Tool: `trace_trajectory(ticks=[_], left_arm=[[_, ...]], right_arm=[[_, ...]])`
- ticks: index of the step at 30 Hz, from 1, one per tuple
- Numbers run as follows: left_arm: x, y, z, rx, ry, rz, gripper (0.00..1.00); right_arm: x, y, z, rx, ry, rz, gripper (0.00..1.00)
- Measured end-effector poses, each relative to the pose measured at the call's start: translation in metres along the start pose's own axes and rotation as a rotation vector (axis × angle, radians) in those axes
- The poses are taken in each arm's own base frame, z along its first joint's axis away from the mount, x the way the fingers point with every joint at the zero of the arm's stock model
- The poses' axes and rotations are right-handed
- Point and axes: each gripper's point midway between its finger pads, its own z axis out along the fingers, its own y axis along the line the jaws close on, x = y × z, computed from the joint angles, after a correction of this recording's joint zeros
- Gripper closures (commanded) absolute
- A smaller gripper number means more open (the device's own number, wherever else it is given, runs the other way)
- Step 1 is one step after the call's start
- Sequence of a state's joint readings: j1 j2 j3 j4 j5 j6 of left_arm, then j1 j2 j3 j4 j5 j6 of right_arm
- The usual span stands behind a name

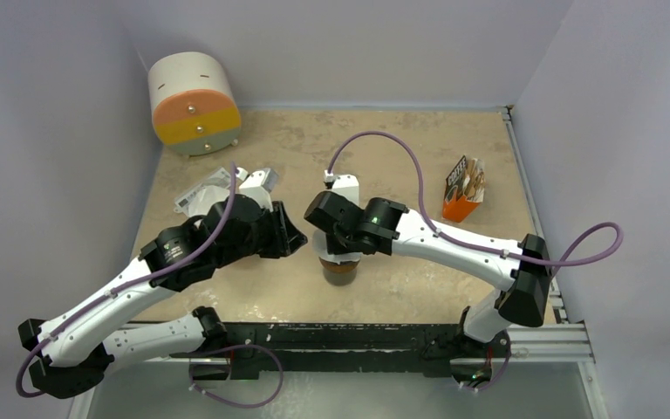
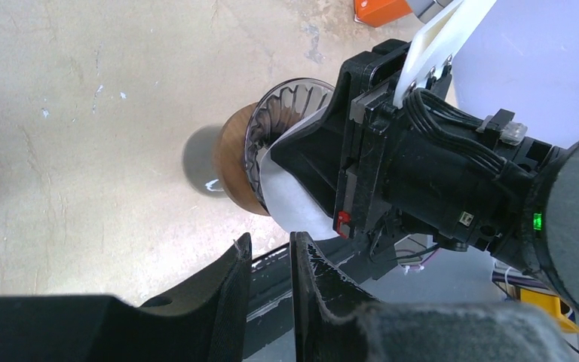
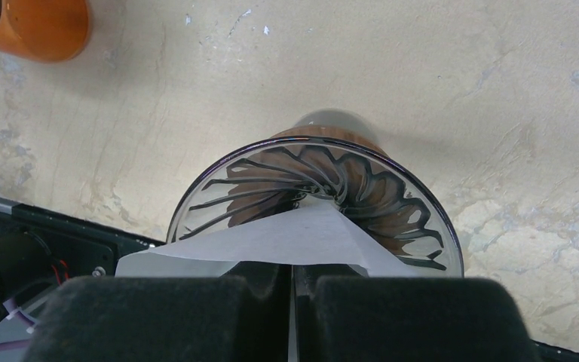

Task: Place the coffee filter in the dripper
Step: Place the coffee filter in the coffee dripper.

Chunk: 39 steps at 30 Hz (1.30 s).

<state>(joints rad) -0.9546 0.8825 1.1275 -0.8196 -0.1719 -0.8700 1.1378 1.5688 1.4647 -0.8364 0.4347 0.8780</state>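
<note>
Your right pincer (image 3: 292, 277) is clamped on the paper coffee filter (image 3: 286, 240), just ahead of it over the near rim of the glass dripper (image 3: 377, 192). Lower the tip to the centre before releasing. The left pincer (image 2: 270, 260) stands slightly apart, empty.

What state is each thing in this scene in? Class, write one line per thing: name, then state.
dripper: upright, not yet lined.
coffee filter: folded flat, pinched at its edge, tip inside the dripper's mouth, not seated.
right gripper: jaws shut on the coffee filter.
left gripper: jaws slightly apart, empty.
orange box: upright.
</note>
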Motion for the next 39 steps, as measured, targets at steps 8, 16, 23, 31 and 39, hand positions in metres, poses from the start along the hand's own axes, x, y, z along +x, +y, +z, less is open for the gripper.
trace_trajectory(ticks=[8,16,23,31,39], left_arm=[[0.000,0.003,-0.002,-0.011,-0.002,0.004,0.77],[0.000,0.003,-0.002,-0.012,-0.002,0.004,0.77],[0.002,0.005,0.000,-0.016,0.003,0.005,0.77],[0.003,0.006,-0.001,-0.015,0.003,0.005,0.77],[0.002,0.005,-0.004,-0.007,-0.005,0.003,0.78]], right_arm=[[0.008,-0.003,0.005,0.007,0.021,-0.008,1.00],[0.021,-0.008,0.011,0.018,0.058,-0.011,0.80],[0.019,-0.006,0.011,0.013,0.049,-0.005,0.56],[0.015,-0.004,0.008,0.004,0.037,0.000,0.53],[0.014,-0.003,0.009,0.003,0.038,-0.004,0.69]])
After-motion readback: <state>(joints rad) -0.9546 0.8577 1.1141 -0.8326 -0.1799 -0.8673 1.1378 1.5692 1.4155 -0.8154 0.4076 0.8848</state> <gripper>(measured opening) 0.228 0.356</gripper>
